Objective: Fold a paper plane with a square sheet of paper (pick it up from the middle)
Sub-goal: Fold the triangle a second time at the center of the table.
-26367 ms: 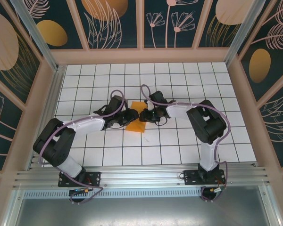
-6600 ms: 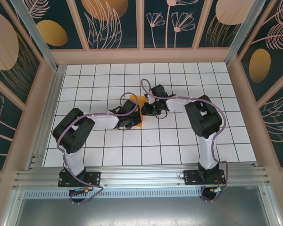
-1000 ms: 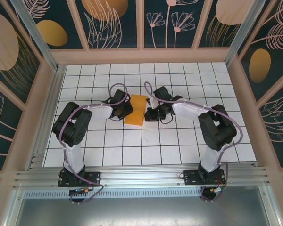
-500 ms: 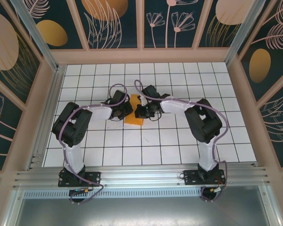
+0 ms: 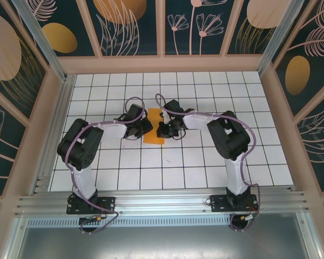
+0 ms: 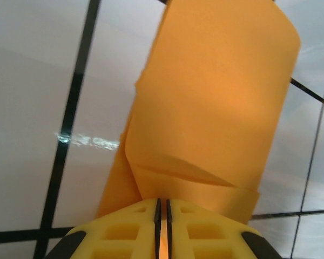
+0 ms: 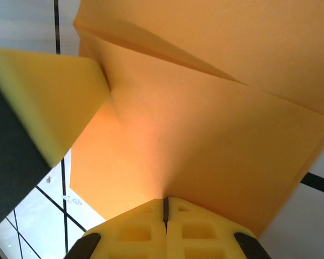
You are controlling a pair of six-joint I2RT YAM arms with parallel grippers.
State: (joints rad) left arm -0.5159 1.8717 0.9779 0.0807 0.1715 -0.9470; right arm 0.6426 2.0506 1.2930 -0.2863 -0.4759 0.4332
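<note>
The square sheet of paper [image 5: 154, 125] is orange and lies folded into a narrow upright strip on the white tiles, not in the shape of a paper plane. My left gripper [image 5: 144, 128] is at its left edge and my right gripper [image 5: 162, 130] at its right edge. In the left wrist view the paper [image 6: 216, 97] shows layered folds, and the gripper [image 6: 163, 200] is slightly open over it, an orange sliver showing in the thin slit. In the right wrist view the paper [image 7: 205, 135] runs into the shut right gripper [image 7: 165, 199]. The left finger [image 7: 43, 102] presses the paper's far side.
The white tiled floor [image 5: 205, 162] spreads around both arms. Pink wooden walls [image 5: 162, 63] fence the back and sides. A metal rail [image 5: 162, 202] runs along the near edge by the arm bases.
My right gripper has moved left across the paper, and covers more of the orange strip than a second ago. The left gripper's slit has narrowed; that arm has barely moved.
</note>
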